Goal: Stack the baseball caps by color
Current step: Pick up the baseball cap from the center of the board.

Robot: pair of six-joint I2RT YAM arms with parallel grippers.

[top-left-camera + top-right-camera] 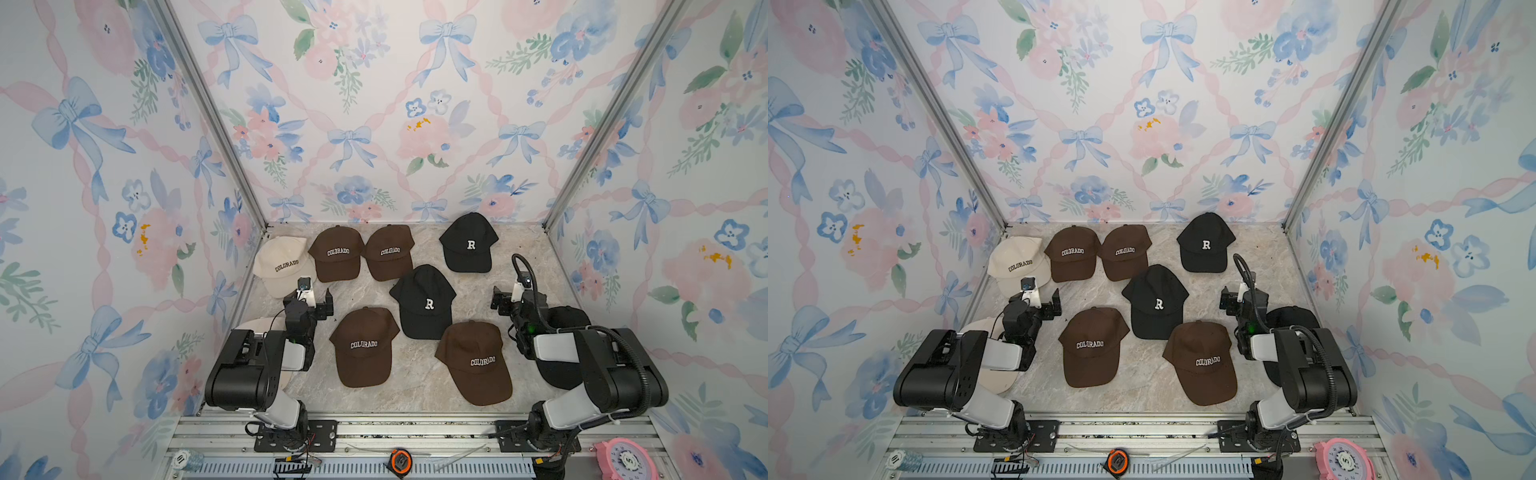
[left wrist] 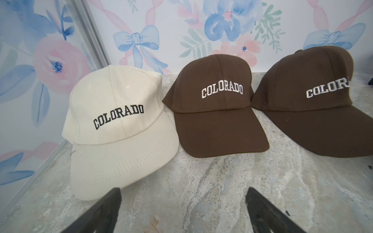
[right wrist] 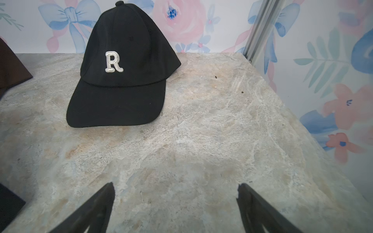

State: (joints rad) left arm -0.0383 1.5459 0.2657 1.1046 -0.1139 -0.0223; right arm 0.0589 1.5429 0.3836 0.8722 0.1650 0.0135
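Nine caps lie singly on the marble bench (image 1: 415, 386); no stack is begun. Taking the middle black cap (image 1: 423, 302) as the landmark: a second black cap (image 1: 468, 243) sits behind it toward the back wall, and a third black cap (image 1: 561, 376) lies to its right, mostly hidden under the right arm. Two brown caps (image 1: 337, 253) (image 1: 389, 252) stand side by side behind and left of it, touching. Two more brown caps lie in front, one front-left (image 1: 363, 347), one front-right (image 1: 477, 361), the latter's crown just touching the landmark's brim. A cream cap (image 1: 279, 265) lies far left at the back; another cream cap (image 1: 988, 376) is front-left, largely covered by the left arm.

The left pincer (image 2: 182, 209) hangs just before the cream cap's brim, jaws apart and empty. The right pincer (image 3: 174, 205) hangs over bare bench short of the rear black cap, jaws likewise apart and empty.

The caps look light and soft. The crowns are likely to dent or fold under a pinch, and the fabric should give fair friction. The brims (image 2: 220, 133) seem stiffer and hold their curve, so the front edge of a brim is probably the surest hold. A cap lifted so may droop at the crown and swing. It may also drag a touching neighbour.
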